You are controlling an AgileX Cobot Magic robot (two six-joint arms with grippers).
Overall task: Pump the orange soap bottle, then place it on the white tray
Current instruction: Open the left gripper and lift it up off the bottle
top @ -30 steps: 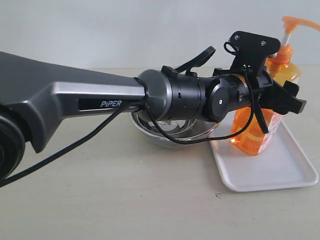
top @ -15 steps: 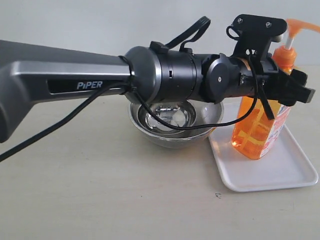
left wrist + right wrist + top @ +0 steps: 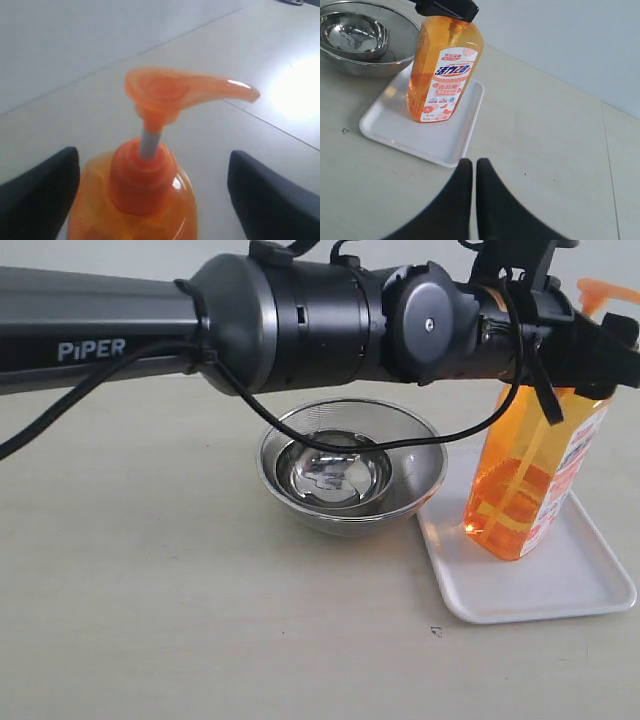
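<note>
The orange soap bottle (image 3: 525,490) stands upright on the white tray (image 3: 560,590), its label facing the right wrist camera. My left gripper (image 3: 592,348) is up at the bottle's shoulder and neck, open, one black finger on each side. In the left wrist view the pump head (image 3: 170,92) and the bottle's orange collar (image 3: 140,185) sit between the spread fingers (image 3: 260,195), with a clear gap on one side. My right gripper (image 3: 474,162) is shut and empty, hovering over the table beside the tray's (image 3: 445,145) edge, well apart from the bottle (image 3: 445,70).
A round steel bowl (image 3: 350,465) with a smaller bowl inside stands against the tray's left side. The left arm's long grey body (image 3: 120,325) spans the exterior view above the bowl. Bare beige table lies in front.
The left arm has risen, so its open gripper slid from the bottle's body up to its neck. The bottle stayed upright on the tray.
</note>
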